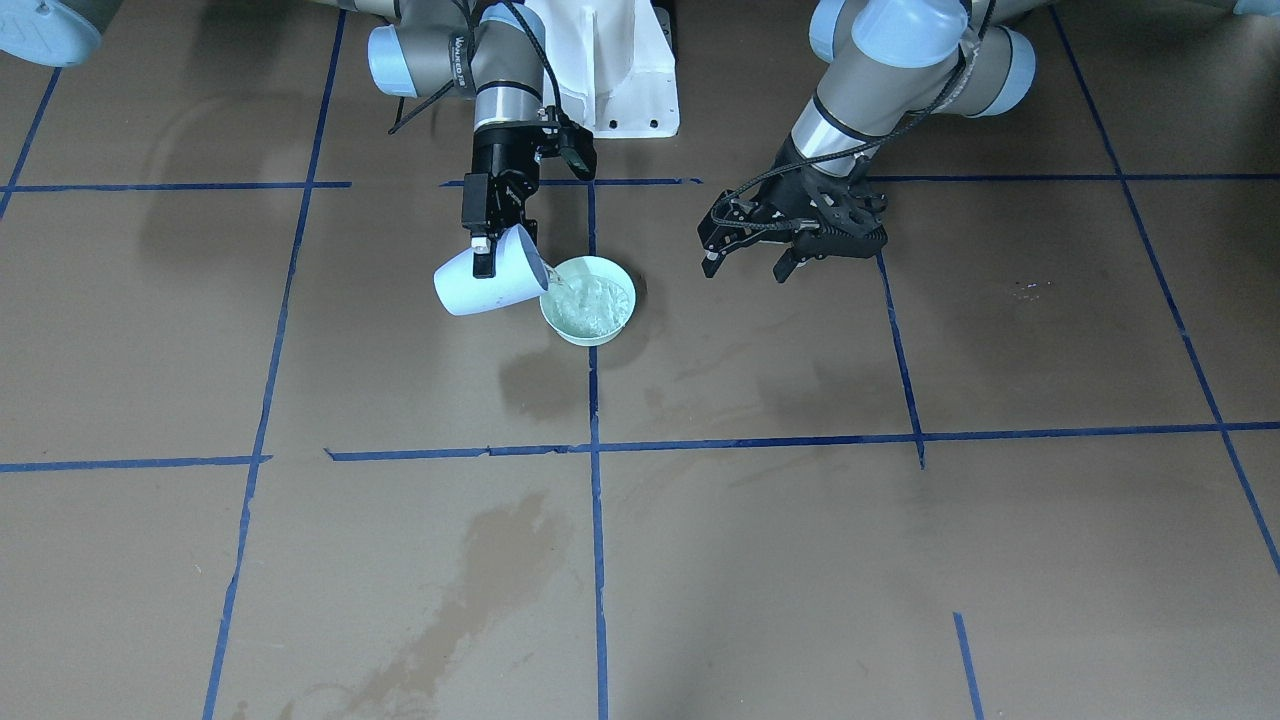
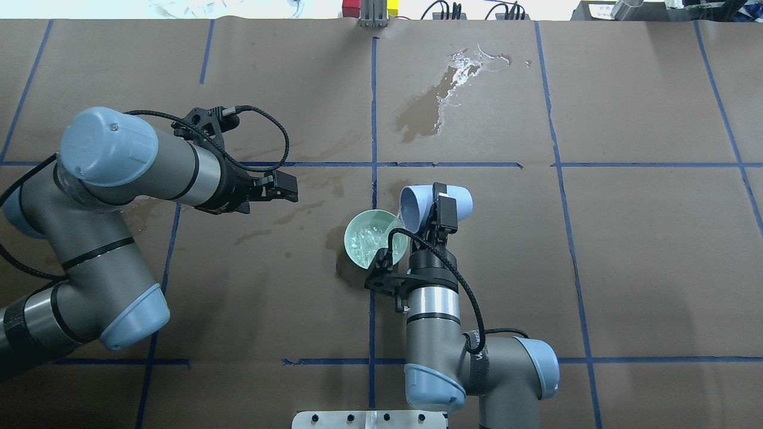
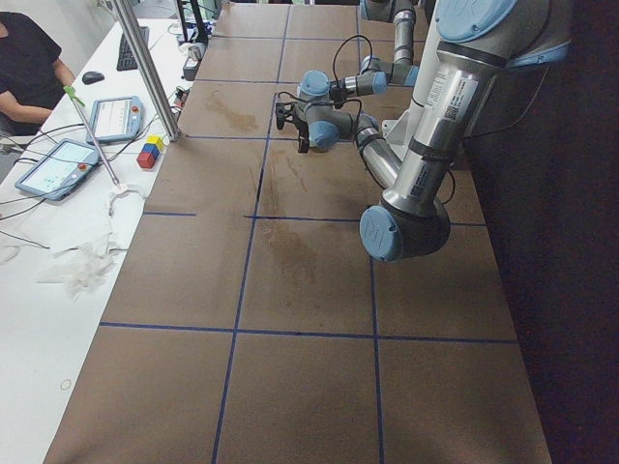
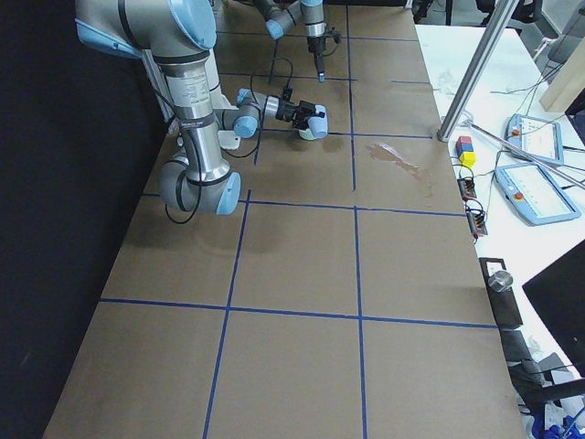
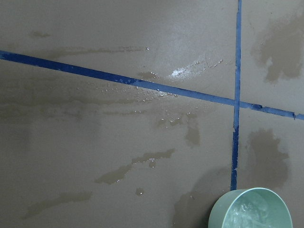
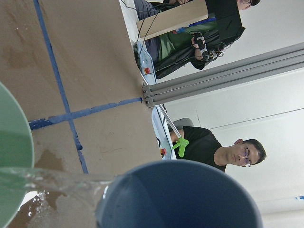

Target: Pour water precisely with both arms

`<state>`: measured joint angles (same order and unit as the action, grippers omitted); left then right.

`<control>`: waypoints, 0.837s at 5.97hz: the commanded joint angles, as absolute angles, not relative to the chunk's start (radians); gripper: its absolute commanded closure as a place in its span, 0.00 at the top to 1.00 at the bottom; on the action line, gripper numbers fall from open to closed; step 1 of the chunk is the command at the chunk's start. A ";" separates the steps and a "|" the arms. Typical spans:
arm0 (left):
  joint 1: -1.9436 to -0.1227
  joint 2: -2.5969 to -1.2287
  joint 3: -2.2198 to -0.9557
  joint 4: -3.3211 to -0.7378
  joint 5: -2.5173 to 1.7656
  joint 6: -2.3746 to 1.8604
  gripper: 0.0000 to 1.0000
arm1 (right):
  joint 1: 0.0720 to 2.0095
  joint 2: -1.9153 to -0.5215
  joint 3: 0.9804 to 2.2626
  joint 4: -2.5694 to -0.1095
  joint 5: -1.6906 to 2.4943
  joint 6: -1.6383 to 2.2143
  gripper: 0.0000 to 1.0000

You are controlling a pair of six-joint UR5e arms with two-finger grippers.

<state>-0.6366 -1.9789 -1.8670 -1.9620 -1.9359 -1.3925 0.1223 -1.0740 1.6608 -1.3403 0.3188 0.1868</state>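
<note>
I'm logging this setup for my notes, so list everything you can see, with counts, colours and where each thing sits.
cup: one, pale blue, tilted, rim over the bowl
bowl: one, mint green, on the table near centre
water: clear, running from cup into bowl
wet patches: several, dark, on the brown table cover
tape lines: blue, a grid across the table
handheld screens: two, grey, side bench
blocks: small cluster, red, yellow, blue, by the screens
people: two, dark tops, beyond the table
pedestal: one, white, robot's base
left gripper: black, open, empty, beside the bowl
right gripper: black, shut on cup
</note>
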 commanded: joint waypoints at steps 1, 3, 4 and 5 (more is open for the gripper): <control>-0.637 -1.979 -1.867 -1.962 -1.936 -1.393 1.00 | 0.118 -1.074 1.660 -1.341 0.311 0.176 0.14; -0.637 -1.979 -1.867 -1.962 -1.936 -1.393 1.00 | 0.117 -1.074 1.658 -1.341 0.296 0.149 0.14; -0.637 -1.979 -1.867 -1.962 -1.936 -1.394 1.00 | 0.112 -1.074 1.661 -1.332 0.293 0.162 0.15; -0.637 -1.979 -1.867 -1.962 -1.934 -1.394 1.00 | 0.110 -1.068 1.676 -1.322 0.296 0.217 0.14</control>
